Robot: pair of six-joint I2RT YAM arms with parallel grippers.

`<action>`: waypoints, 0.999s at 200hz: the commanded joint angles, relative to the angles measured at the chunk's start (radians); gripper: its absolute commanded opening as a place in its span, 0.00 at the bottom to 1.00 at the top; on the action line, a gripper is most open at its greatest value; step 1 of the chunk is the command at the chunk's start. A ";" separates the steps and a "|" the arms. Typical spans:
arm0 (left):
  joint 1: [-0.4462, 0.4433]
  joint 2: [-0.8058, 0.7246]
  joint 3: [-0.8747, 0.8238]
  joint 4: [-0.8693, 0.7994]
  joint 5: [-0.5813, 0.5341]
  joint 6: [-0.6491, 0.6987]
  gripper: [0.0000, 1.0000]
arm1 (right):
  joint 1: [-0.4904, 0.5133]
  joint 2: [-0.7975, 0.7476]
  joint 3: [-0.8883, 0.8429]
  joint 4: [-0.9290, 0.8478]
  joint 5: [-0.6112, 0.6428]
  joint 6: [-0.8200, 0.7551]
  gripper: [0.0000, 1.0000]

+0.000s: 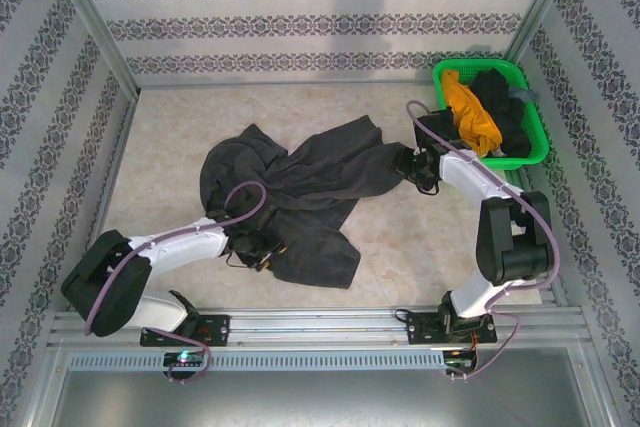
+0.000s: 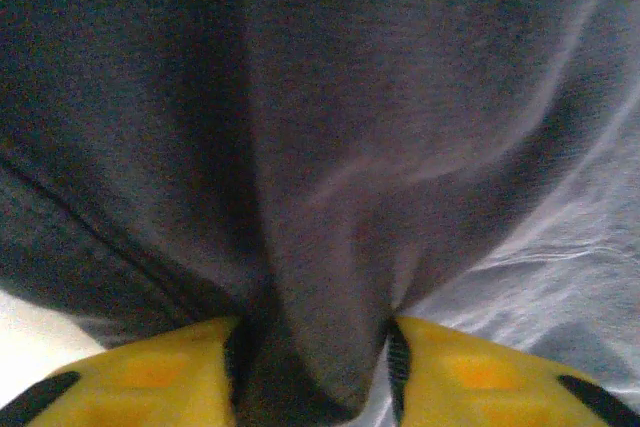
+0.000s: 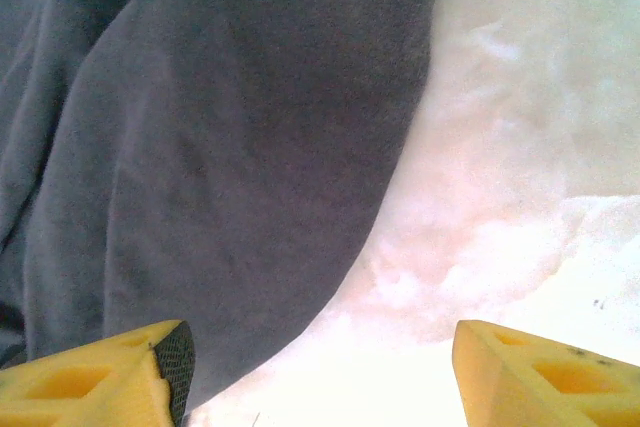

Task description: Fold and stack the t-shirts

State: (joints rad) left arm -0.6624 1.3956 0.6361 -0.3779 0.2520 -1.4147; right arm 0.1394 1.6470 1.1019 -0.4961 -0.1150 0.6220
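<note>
- Step, my read: spreading the grey shirt flat; no fold made yet.
- left gripper is clamped on a bunch of its cloth, at the near-side flap.
- right gripper is part open, holding nothing, at the shirt's right edge.
- Shirt lies crumpled mid-table; long axis roughly left-right, collar end unclear.
- Next: right closes on that edge, then both pull apart.
- yellow shirt and black shirt sit in the basket.

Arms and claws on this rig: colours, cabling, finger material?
Left arm and right arm: white links, black joint housings, a lilac cable looping along each. Left claw and right claw: yellow wedge-shaped fingers with moulded recesses and black textured pads on the inner faces.
</note>
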 commanded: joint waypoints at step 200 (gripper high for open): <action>0.552 -0.356 0.671 0.050 -0.138 0.485 0.00 | 0.025 -0.280 0.452 0.158 -0.005 0.074 0.00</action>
State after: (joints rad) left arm -0.1482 1.0630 1.2049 -0.4038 0.1024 -1.0389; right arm 0.1719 1.4380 1.5215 -0.3645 -0.1555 0.6975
